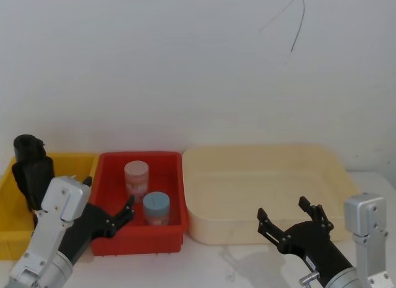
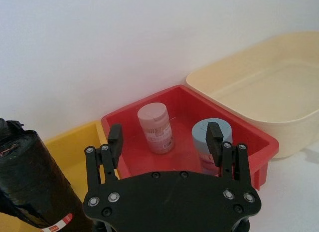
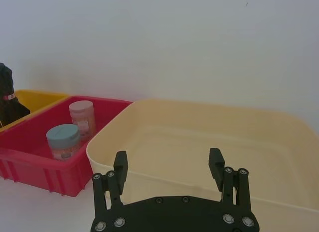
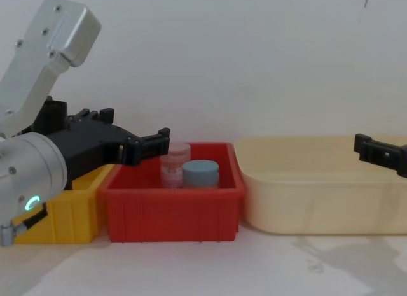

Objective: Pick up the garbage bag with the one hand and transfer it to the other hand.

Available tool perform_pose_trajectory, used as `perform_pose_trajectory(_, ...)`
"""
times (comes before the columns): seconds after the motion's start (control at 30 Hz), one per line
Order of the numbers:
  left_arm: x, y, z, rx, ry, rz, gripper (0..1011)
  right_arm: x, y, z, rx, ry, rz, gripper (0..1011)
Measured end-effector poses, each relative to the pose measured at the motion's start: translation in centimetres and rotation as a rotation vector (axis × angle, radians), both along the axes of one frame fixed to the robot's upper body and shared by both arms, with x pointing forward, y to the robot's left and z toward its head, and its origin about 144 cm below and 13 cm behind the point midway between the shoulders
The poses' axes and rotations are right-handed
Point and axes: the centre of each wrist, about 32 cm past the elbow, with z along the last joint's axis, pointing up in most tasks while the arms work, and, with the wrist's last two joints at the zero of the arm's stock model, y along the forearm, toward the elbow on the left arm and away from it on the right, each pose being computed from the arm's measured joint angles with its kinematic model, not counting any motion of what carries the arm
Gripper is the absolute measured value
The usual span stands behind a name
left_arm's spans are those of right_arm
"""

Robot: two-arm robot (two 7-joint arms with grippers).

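In the head view, the garbage bag (image 1: 34, 173) stands in the yellow bin (image 1: 12, 238) at the far left. The left gripper (image 1: 125, 212), jaws wide, hangs over the near left corner of the red bin (image 1: 167, 235), to the right of the bag. The right gripper (image 1: 283, 209), jaws also wide, waits just in front of the cream tub (image 1: 204, 229).

In the left wrist view, the jaws frame the pink jar (image 2: 156, 127) and the blue-lidded jar (image 2: 199, 134), not the bag. The arm should swing left until the roll sits squarely between the fingers. It should then grip low, leaving the top free for the other gripper.

In the right wrist view, the jaws are spread over the tub.

In the chest view, the left gripper hangs about level with the jar tops, so it should lift a little before crossing.
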Motion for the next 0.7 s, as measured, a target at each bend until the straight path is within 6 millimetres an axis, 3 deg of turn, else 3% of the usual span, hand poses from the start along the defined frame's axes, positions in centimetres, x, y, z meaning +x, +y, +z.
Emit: perform_pose_trajectory(0.7, 0.00, 0.00, 0.00, 0.000, 0.000, 0.000, 1000, 0.00, 0.00, 0.00, 0.000, 0.000, 0.000, 1004)
